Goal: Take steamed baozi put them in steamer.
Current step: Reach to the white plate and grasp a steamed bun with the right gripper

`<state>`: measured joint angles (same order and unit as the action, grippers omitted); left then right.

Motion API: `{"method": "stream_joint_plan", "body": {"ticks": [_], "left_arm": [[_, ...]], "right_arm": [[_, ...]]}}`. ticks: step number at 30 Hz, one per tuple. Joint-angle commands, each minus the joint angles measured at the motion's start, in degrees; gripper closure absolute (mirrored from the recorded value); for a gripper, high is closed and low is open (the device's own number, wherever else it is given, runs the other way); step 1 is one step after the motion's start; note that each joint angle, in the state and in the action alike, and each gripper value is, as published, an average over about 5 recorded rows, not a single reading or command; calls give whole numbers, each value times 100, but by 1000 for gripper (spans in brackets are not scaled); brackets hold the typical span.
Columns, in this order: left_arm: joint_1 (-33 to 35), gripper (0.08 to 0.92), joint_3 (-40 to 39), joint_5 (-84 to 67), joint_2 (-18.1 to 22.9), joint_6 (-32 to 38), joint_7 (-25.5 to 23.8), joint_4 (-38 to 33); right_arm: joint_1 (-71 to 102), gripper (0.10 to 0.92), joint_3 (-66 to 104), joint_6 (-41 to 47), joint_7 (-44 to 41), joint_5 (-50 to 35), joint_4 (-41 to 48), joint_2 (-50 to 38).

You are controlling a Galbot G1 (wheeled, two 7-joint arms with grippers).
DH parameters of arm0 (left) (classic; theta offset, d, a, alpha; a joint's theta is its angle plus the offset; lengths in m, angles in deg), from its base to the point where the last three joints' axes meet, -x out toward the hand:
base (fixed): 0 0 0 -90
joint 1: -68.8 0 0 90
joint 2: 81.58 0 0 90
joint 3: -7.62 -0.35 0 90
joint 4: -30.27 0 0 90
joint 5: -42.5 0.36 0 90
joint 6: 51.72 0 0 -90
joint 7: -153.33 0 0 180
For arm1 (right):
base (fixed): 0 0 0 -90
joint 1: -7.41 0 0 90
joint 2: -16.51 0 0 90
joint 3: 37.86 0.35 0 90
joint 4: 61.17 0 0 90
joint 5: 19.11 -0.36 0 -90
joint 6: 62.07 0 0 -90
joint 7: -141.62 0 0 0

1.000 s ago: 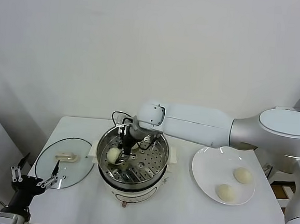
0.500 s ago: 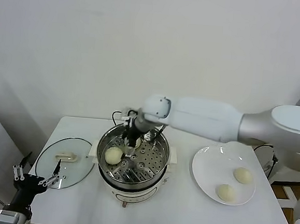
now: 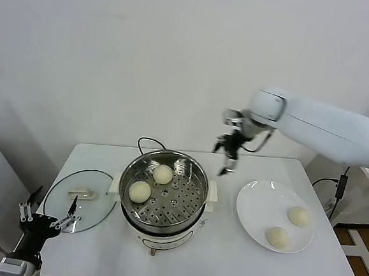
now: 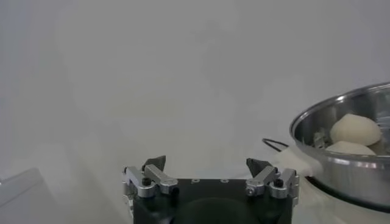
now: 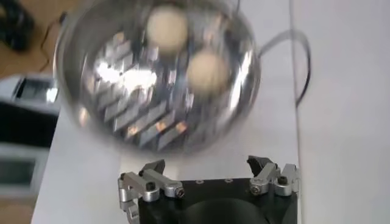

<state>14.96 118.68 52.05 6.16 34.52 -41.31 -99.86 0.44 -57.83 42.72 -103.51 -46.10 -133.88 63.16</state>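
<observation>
Two baozi (image 3: 151, 183) sit on the steamer (image 3: 162, 197) tray, two more on the plate (image 3: 250, 207). Right tool (image 3: 225, 157) released, empty, mid-air btwn pot and plate. I'd drop straight over the nearer bun, pinch gently. Left tool (image 3: 42, 219) parked off the bench edge, fingers apart.

Steamer (image 3: 163, 197), plate (image 3: 255, 211), lid (image 3: 93, 207) on table (image 3: 226, 256)

The left gripper (image 4: 210, 172) fills the lower middle of the left wrist view, its jaws spread wide with nothing between them. Beyond it, a plain pale wall takes up most of the picture. To one side stands the steamer (image 4: 341, 155), its shiny steel rim curving in, with two steamed baozi (image 4: 355, 129) resting inside, with a gap between them. A black cord (image 4: 274, 143) trails just beside the pot.
</observation>
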Motion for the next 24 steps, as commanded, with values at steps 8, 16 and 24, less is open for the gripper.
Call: {"method": "stream_joint_plan", "body": {"ticks": [8,16,24], "left_arm": [[92,177,-12,151,30,-8,9,-65],[139,177,3,183,42,-9,10,-88],[177,177,25,179,62,8,9,-78]], "right_arm": [[2700,203,1407,-885,-568,2367,26,-1701],[3036,203,1670,-867,-551,2504,79,-1523],[3103,203,1686,-863,-424,2582,227,-1302]]}}
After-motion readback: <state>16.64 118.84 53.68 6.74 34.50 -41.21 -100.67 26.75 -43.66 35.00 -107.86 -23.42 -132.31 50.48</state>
